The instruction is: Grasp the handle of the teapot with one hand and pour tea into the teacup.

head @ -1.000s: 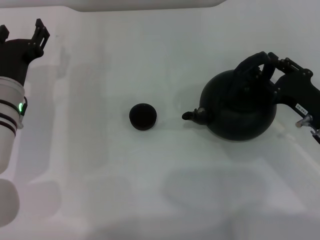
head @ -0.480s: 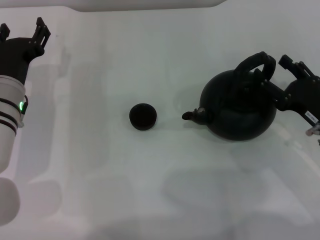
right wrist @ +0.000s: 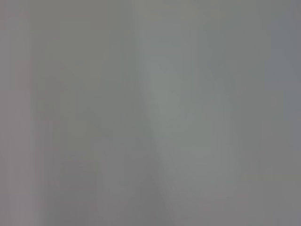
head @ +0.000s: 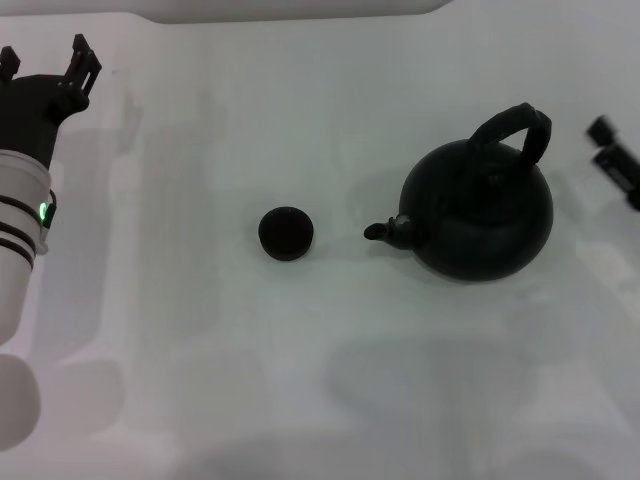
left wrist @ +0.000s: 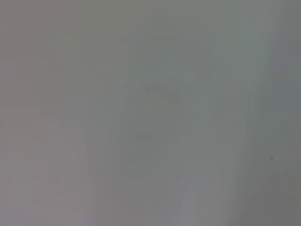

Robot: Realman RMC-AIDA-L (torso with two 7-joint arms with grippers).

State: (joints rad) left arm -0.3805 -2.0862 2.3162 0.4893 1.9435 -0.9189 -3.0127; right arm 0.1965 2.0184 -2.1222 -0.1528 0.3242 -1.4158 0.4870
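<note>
The matte-black teapot [head: 480, 215] stands upright on the white table at the right, with its spout [head: 385, 230] towards the teacup. Its arched handle [head: 515, 130] is free, with nothing on it. The small black teacup [head: 286, 233] stands to the left of the spout, about a cup's width away. My right gripper [head: 603, 144] is at the right edge of the head view, clear of the handle, open and empty. My left gripper [head: 45, 62] is parked at the far left, open and empty. Both wrist views show only blank pale surface.
The white table [head: 320, 380] lies under everything. My left arm's white forearm [head: 20, 250] runs down the left edge. A pale raised rim [head: 290, 8] runs along the back.
My right gripper has drawn back to the right, off the teapot's handle and almost out of the head view. The teapot, the teacup and the left arm have not moved.
</note>
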